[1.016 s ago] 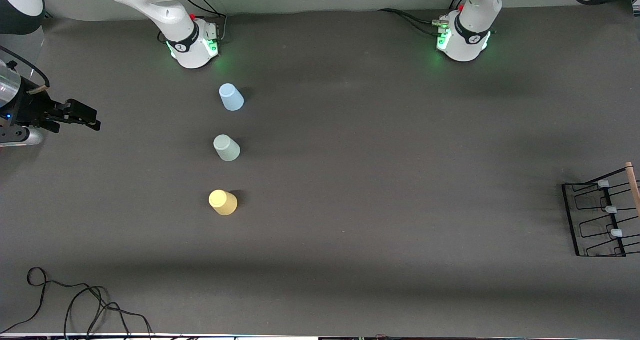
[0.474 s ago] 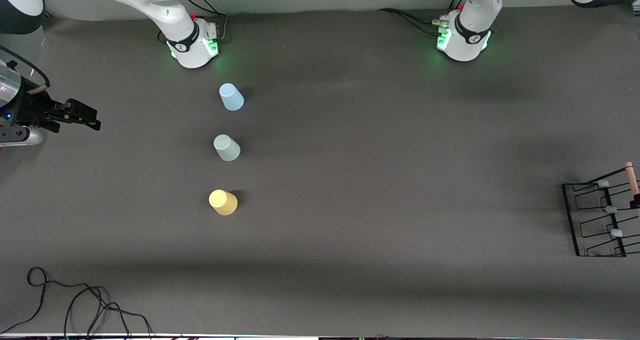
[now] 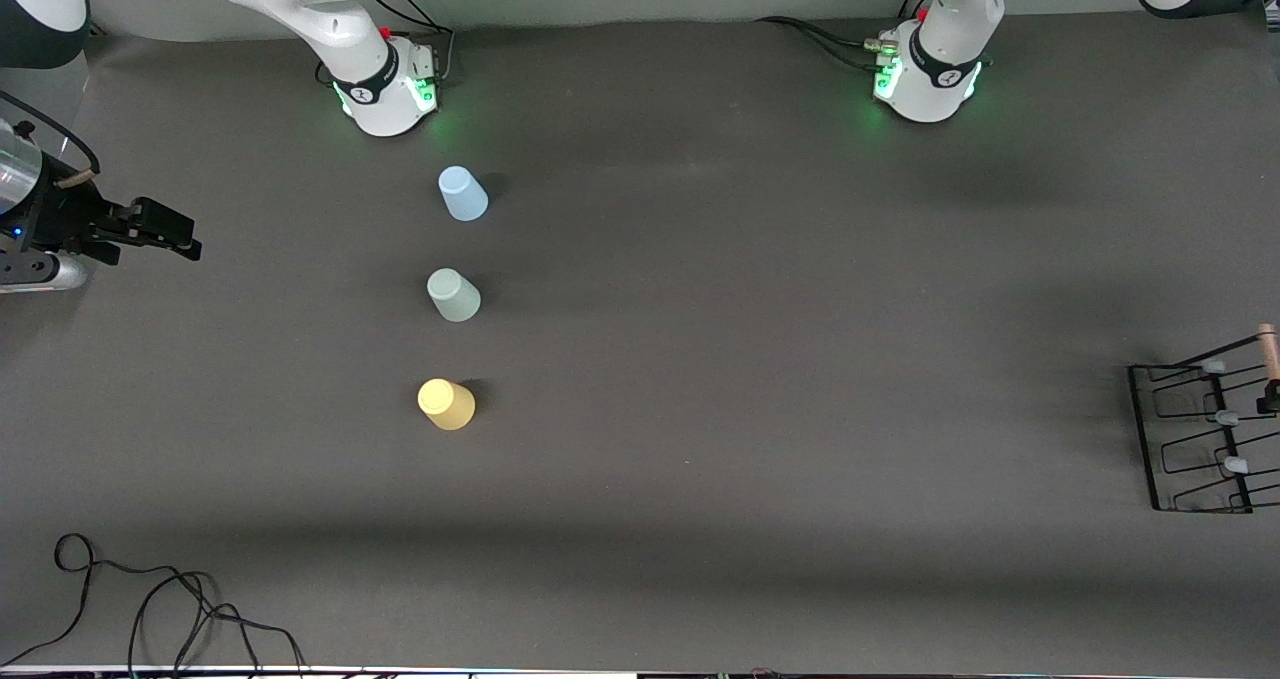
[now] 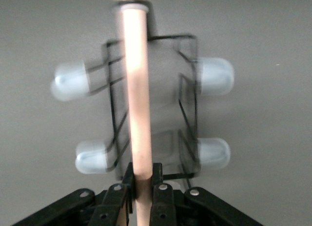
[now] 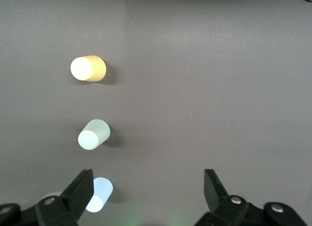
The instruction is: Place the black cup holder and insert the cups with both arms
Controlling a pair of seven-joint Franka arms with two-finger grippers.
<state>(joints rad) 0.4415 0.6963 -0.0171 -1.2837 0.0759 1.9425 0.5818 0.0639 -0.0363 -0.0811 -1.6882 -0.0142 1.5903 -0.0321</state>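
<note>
Left gripper [image 4: 142, 187] is clamped on the light wooden rod [image 4: 137, 99] of the black cup holder [image 3: 1195, 439], which sits at the left arm's end of the table. Right gripper [image 5: 146, 192] hangs over the right arm's end of the table, fingers spread wide and holding nothing. Blue cup [image 3: 462, 193], grey-green cup [image 3: 454, 294] and yellow cup [image 3: 446, 403] stand upside down in a row, well apart from the holder; yellow is nearest the front camera, blue closest to the right arm's base.

White jointed arms [image 3: 320, 9] with dark grey bands, green-lit bases [image 3: 925, 84], black cables, black two-finger tools [image 5: 146, 199] with silver screws.
</note>
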